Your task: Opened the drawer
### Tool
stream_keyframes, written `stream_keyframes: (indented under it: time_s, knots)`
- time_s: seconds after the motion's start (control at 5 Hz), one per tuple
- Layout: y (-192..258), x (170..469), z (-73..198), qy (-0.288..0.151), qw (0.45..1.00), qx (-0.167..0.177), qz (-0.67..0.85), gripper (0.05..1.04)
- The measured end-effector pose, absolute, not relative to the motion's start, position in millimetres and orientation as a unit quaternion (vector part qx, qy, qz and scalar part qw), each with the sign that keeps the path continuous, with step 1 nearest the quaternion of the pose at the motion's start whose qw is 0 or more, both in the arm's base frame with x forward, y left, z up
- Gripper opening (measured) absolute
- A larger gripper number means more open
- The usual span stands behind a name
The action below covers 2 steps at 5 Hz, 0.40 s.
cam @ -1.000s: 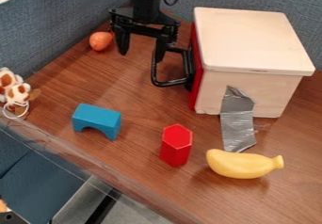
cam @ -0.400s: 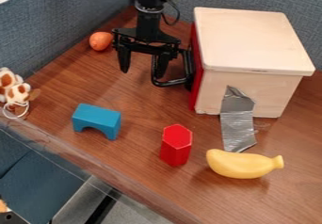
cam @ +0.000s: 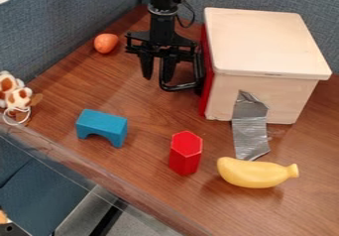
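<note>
Left of the wooden box, camera view: gripper at the black handle, fingers apart, one overlapping its outer bar; can't confirm contact. Red-fronted drawer looks closed, in the box. I'd seat one finger inside the loop, then draw straight out from the box, no twist.

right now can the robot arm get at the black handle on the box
Probably yes: the gripper hangs right at the handle, one finger overlapping it in view, and nothing seems to stand in between.
</note>
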State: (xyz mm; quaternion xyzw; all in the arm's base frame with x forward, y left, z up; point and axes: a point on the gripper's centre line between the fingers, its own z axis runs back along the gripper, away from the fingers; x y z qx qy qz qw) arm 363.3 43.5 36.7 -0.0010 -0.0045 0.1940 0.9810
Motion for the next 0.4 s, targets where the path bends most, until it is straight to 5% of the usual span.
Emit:
stream_keyframes:
  time_s: [0.2, 0.4]
  knots:
    - [43.1, 363.6, 36.7, -0.005, 0.981, -0.002, 0.192, 0.186]
    - [47.4, 363.3, 36.7, -0.006, 0.980, -0.006, 0.201, 0.144]
